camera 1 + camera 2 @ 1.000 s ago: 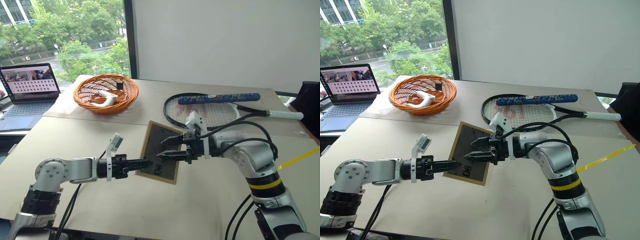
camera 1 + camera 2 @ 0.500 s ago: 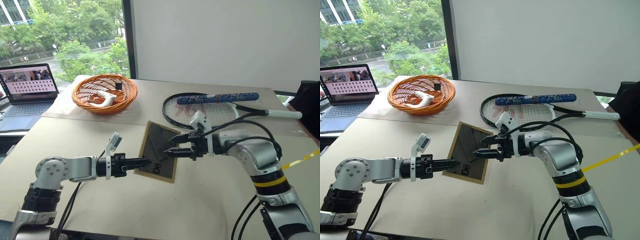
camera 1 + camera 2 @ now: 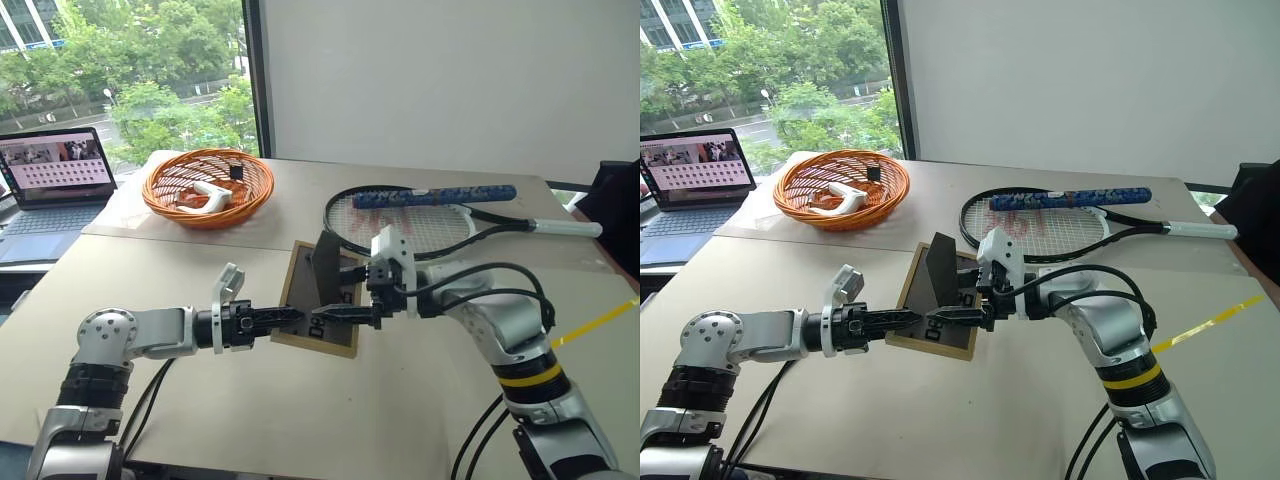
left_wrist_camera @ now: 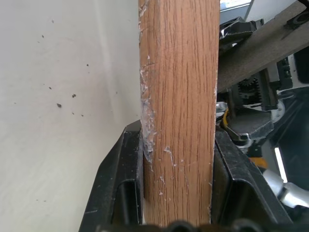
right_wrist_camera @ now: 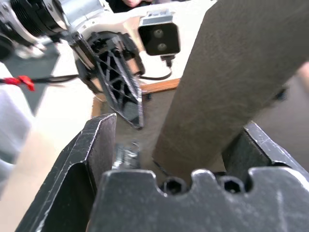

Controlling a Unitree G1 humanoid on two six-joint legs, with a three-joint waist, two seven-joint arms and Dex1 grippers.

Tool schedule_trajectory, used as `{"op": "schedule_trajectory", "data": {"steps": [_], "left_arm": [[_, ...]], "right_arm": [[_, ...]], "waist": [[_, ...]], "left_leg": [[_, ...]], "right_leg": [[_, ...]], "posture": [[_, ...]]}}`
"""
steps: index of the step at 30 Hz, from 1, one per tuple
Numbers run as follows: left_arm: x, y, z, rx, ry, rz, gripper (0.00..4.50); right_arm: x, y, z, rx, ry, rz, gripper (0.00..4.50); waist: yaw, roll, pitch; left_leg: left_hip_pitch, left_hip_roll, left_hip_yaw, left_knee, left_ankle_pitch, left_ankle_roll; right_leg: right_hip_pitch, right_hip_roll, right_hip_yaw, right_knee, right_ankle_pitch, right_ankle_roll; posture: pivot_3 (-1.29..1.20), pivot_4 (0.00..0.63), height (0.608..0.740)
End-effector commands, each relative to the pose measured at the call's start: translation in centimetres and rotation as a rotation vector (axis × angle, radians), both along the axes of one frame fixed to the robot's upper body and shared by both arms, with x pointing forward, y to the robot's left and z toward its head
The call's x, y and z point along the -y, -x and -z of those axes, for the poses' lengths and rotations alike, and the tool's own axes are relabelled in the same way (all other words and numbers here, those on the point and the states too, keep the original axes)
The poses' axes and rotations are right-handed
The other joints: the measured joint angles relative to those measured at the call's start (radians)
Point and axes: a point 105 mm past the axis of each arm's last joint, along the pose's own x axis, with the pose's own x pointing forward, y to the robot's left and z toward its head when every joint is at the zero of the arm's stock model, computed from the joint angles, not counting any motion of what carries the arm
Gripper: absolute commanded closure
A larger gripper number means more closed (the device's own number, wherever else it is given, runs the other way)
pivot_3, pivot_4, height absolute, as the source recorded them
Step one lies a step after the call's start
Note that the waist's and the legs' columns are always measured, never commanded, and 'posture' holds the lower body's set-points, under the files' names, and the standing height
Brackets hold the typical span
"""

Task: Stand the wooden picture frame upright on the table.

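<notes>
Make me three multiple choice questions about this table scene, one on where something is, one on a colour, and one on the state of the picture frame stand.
1. Where does the tennis racket lie?
A. Inside the basket
B. On the table beyond the picture frame
C. On the laptop

2. What colour is the racket's grip?
A. White
B. Plain red
C. Green

3. What state is the frame's stand in?
A. Flat against the back
B. Folded out, rising off the back
C. Broken off, lying on the table

Answers:
1. B, the racket rests on the table behind the wooden picture frame.
2. A, the wrap is white.
3. B, the stand sticks up between the right tool's fingers, while the left tool clamps the wooden edge.
</notes>
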Motion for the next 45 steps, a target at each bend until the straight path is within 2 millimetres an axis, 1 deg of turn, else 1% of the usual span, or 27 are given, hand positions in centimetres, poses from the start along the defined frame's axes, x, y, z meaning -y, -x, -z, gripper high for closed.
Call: {"op": "schedule_trajectory", "data": {"steps": [1, 2, 4, 6, 7, 9, 10, 12, 14, 15, 17, 19, 21, 23, 29, 33, 35, 36, 42, 45], "left_arm": [[0.0, 0.7, -1.3, -0.007, 0.076, 0.062, 3.35], [0.0, 0.8, -1.4, -0.010, 0.084, 0.075, 3.35], [-0.3, 1.2, -1.6, -0.012, 0.094, 0.093, 3.35], [-0.8, 1.4, -2.0, -0.016, 0.125, 0.104, 3.35], [-0.9, 1.4, -2.1, -0.021, 0.135, 0.105, 3.35], [-1.0, 1.4, -2.2, -0.032, 0.151, 0.116, 3.35], [-1.0, 1.5, -2.2, -0.037, 0.159, 0.124, 3.35], [-0.9, 1.4, -2.3, -0.044, 0.165, 0.129, 3.35], [-0.7, 0.8, -2.5, -0.045, 0.182, 0.120, 3.35], [-0.7, 0.7, -2.6, -0.045, 0.186, 0.120, 3.35], [-0.6, 0.7, -2.7, -0.046, 0.189, 0.129, 3.35], [-0.6, 0.7, -2.7, -0.047, 0.190, 0.134, 3.35], [-0.6, 0.7, -2.6, -0.052, 0.179, 0.128, 3.35], [-0.6, 0.6, -2.3, -0.060, 0.168, 0.121, 3.35], [-0.4, 0.7, -2.2, -0.061, 0.164, 0.125, 3.35], [-0.2, 0.8, -1.9, -0.063, 0.140, 0.131, 3.35], [-0.2, 0.8, -1.7, -0.058, 0.119, 0.123, 3.35], [-0.2, 0.8, -1.6, -0.056, 0.113, 0.118, 3.35], [-0.2, 0.8, -1.7, -0.011, 0.087, 0.090, 3.35], [-0.2, 0.9, -2.3, 0.056, 0.079, 0.058, 3.35]], "right_arm": [[1.2, -0.6, -1.2, 0.198, 0.024, 0.046, 0.81], [2.0, -1.0, -1.1, 0.208, 0.035, 0.071, 0.81], [4.7, -2.1, -1.1, 0.182, 0.064, 0.153, 0.81], [8.3, -3.7, -2.7, 0.197, 0.027, 0.298, 0.81], [9.3, -4.0, -3.0, 0.210, 0.027, 0.328, 0.81], [9.9, -3.6, -2.4, 0.235, 0.071, 0.317, 0.81], [9.9, -3.4, -1.8, 0.255, 0.092, 0.309, 0.81], [9.8, -3.2, 0.1, 0.308, 0.172, 0.287, 0.81], [8.6, -3.1, 2.4, 0.491, 0.258, 0.245, 0.81], [8.0, -2.9, 3.0, 0.560, 0.271, 0.223, 0.81], [6.7, -2.6, 2.8, 0.713, 0.237, 0.214, 0.81], [6.1, -2.5, 2.6, 0.815, 0.226, 0.211, 0.81], [5.1, -2.4, 1.5, 0.941, 0.173, 0.240, 0.81], [4.4, -2.0, 0.9, 1.027, 0.142, 0.251, 0.81], [3.1, -1.2, 0.3, 1.121, 0.085, 0.250, 0.81], [2.4, -0.8, 0.2, 1.114, 0.065, 0.217, 1.84], [2.3, -0.7, 0.3, 1.115, 0.062, 0.208, 2.56], [2.3, -0.6, 0.3, 1.115, 0.063, 0.205, 2.82], [2.2, -0.6, 0.3, 1.109, 0.061, 0.199, 2.85], [2.2, -0.6, 0.2, 1.105, 0.052, 0.200, 2.85]], "waist": [[-0.002, 0.000, 0.000], [-0.004, 0.000, 0.000], [-0.005, 0.000, 0.000], [-0.003, 0.000, 0.000], [-0.001, 0.000, 0.000], [0.001, 0.000, 0.000], [0.001, 0.000, 0.000], [-0.003, 0.000, 0.000], [-0.008, 0.000, 0.000], [-0.010, 0.000, 0.000], [-0.013, 0.000, 0.000], [-0.016, 0.002, 0.001], [-0.013, 0.002, 0.001], [-0.011, 0.002, 0.001], [-0.007, 0.002, 0.001], [-0.008, 0.002, 0.001], [-0.007, 0.002, 0.001], [-0.007, 0.002, 0.001], [-0.008, 0.002, 0.001], [-0.008, 0.002, 0.001]], "left_leg": [[0.000, 0.000, 0.000, 0.000, 0.000, 0.000], [0.000, 0.000, 0.000, 0.000, 0.000, 0.000], [0.000, 0.000, 0.000, 0.000, 0.000, 0.000], [0.000, 0.000, 0.000, 0.000, 0.000, 0.000], [0.000, 0.000, 0.000, 0.000, 0.000, 0.000], [0.000, 0.000, 0.000, 0.000, 0.000, 0.000], [0.000, 0.000, 0.000, 0.000, 0.000, 0.000], [0.000, 0.000, 0.000, -0.001, 0.000, 0.001], [0.000, 0.000, 0.000, -0.001, 0.000, 0.001], [0.000, 0.000, 0.000, 0.000, 0.000, 0.001], [0.000, 0.000, 0.000, 0.000, 0.000, 0.000], [0.000, 0.000, 0.000, 0.000, 0.000, 0.000], [0.000, 0.000, 0.000, 0.000, 0.001, -0.001], [0.000, 0.000, 0.000, 0.000, 0.001, -0.001], [0.000, 0.000, 0.000, 0.000, 0.001, -0.001], [0.000, 0.000, -0.001, 0.001, 0.001, -0.001], [0.000, 0.000, -0.001, 0.001, 0.001, -0.001], [0.000, 0.000, -0.001, 0.001, 0.001, -0.001], [0.000, 0.000, -0.001, 0.001, 0.001, -0.001], [0.001, 0.000, -0.001, 0.001, 0.001, -0.002]], "right_leg": [[0.000, 0.000, 0.000, 0.000, 0.000, 0.000], [0.000, 0.000, 0.000, 0.000, 0.000, 0.000], [0.000, 0.000, 0.000, 0.000, 0.000, 0.000], [0.000, 0.000, 0.000, 0.000, 0.000, 0.000], [0.000, 0.000, 0.000, 0.000, 0.000, 0.000], [0.000, 0.000, 0.000, 0.000, 0.000, 0.000], [0.000, 0.000, 0.000, 0.000, 0.000, 0.000], [0.000, 0.000, -0.001, 0.000, -0.001, -0.001], [0.000, 0.000, -0.001, 0.000, -0.001, -0.001], [0.000, 0.000, -0.001, 0.000, -0.001, -0.001], [0.000, 0.000, -0.001, 0.000, -0.001, 0.000], [0.000, 0.000, 0.000, 0.001, -0.001, -0.001], [0.000, 0.000, 0.000, 0.001, -0.001, -0.001], [0.000, 0.000, 0.000, 0.001, -0.001, -0.001], [0.001, 0.000, -0.001, 0.001, -0.001, -0.001], [0.001, 0.000, -0.001, 0.002, -0.001, -0.001], [0.001, 0.000, -0.001, 0.002, -0.001, -0.001], [0.001, 0.000, -0.001, 0.002, 0.000, -0.001], [0.001, 0.000, -0.001, 0.002, 0.000, -0.001], [0.001, 0.000, -0.001, 0.002, 0.000, -0.001]], "posture": [[0.00, 0.150, 0.705], [0.00, 0.150, 0.705], [0.00, 0.150, 0.705], [0.00, 0.150, 0.705], [0.00, 0.150, 0.705], [0.00, 0.150, 0.705], [0.00, 0.150, 0.705], [0.00, 0.150, 0.705], [0.00, 0.150, 0.705], [0.00, 0.150, 0.705], [0.00, 0.150, 0.705], [0.00, 0.150, 0.705], [0.00, 0.150, 0.705], [0.00, 0.150, 0.705], [0.00, 0.150, 0.705], [0.00, 0.150, 0.705], [0.00, 0.150, 0.705], [0.00, 0.150, 0.705], [0.00, 0.150, 0.705], [0.00, 0.150, 0.705]]}}
